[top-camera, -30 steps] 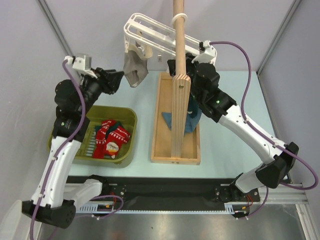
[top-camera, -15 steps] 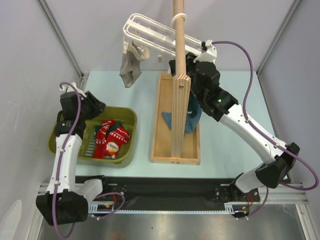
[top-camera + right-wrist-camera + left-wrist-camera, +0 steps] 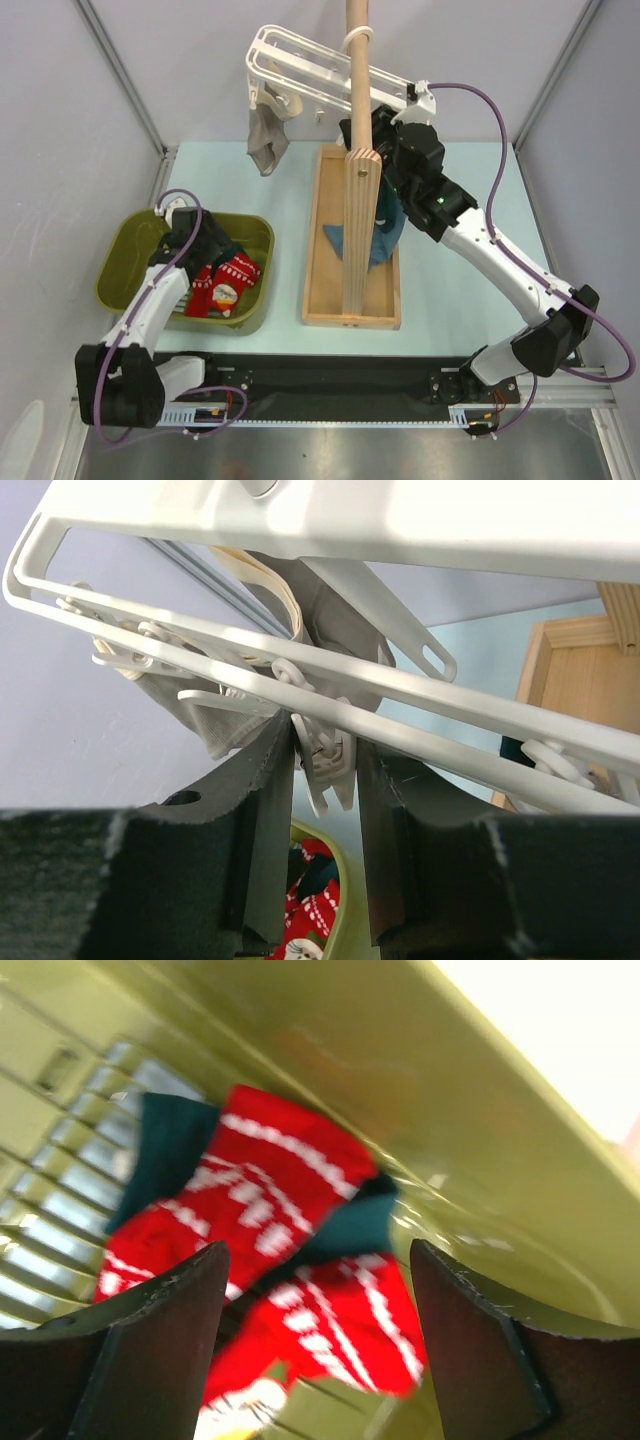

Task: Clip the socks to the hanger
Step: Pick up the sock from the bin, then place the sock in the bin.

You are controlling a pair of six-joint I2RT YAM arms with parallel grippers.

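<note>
Red socks with white print [image 3: 225,282] lie with dark teal socks in the olive basket [image 3: 130,225]. My left gripper [image 3: 212,252] hangs open just above them. In the left wrist view the blurred red socks [image 3: 285,1185] and a teal sock [image 3: 170,1150] lie between and beyond the open left gripper [image 3: 318,1252]. The white slatted hanger [image 3: 300,60] hangs from the wooden pole. My right gripper [image 3: 325,750] is shut on a white clip peg [image 3: 332,758] under the hanger's bars [image 3: 420,685]. In the top view the right gripper [image 3: 362,128] is partly behind the pole.
A grey-beige sock [image 3: 268,140] hangs clipped at the hanger's left end. The wooden pole [image 3: 360,150] rises from a wooden tray base [image 3: 350,295], with a blue garment [image 3: 385,235] draped there. Grey walls close in on both sides.
My left arm has come down from beside the hanging grey-beige sock into the basket, over the red socks. The grey-beige sock swings slightly. The right arm stays at the hanger.
</note>
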